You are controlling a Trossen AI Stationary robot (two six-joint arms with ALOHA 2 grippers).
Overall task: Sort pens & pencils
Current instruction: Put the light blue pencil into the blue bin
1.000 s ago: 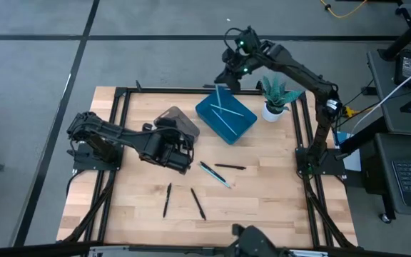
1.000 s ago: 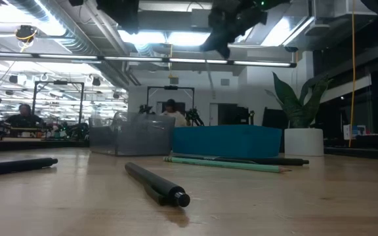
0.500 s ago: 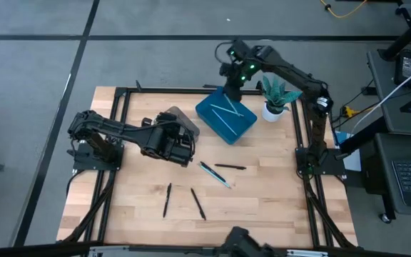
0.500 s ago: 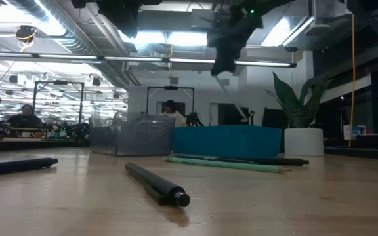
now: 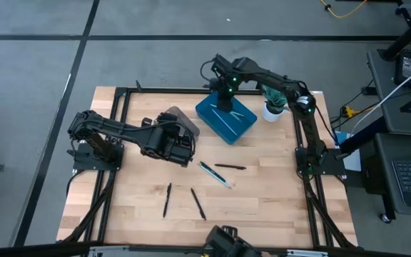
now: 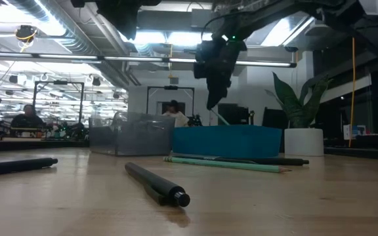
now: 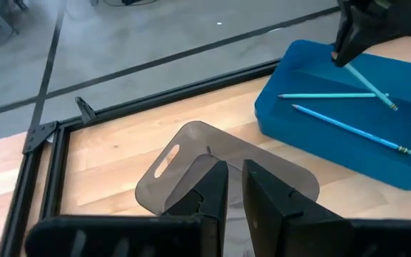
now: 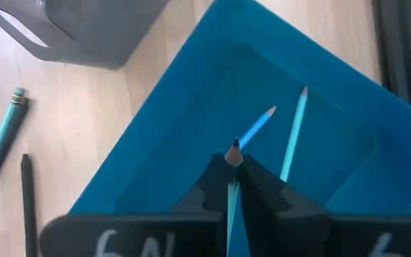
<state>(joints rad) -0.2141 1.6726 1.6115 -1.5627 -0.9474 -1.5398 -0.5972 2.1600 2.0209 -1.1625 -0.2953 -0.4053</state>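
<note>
My right gripper (image 5: 223, 96) hangs over the blue bin (image 5: 242, 127) at the table's far side, shut on a light blue pencil (image 7: 369, 86). Two more light blue pencils (image 7: 327, 95) (image 7: 348, 128) lie flat on the bin's floor. My left gripper (image 7: 234, 178) stands over the near edge of the grey see-through bin (image 5: 179, 120). It is open by a narrow gap, and I see nothing between its fingers. On the bare wood lie four black sticks (image 5: 168, 199) (image 5: 198, 203) (image 5: 230, 166) and one light blue stick (image 5: 215, 175). My right gripper pinches the light blue pencil between its two fingers near the pencil's upper end (image 7: 344, 64). It comes from above, pointing steeply down. The pencil runs on along the fingers and slants down into the blue bin. Whether its lower end (image 7: 389, 106) touches the floor I cannot tell.
A potted plant in a white pot (image 5: 273, 103) stands just right of the blue bin, close to my right arm. A black frame (image 5: 120, 96) runs around the table. There is bare wood between the loose sticks and the near edge.
My right gripper has come down from above the table's far edge toward the blue bin, a little leftward. It has tipped to point more steeply down and stays shut on the pencil, whose lower end now reaches into the bin.
</note>
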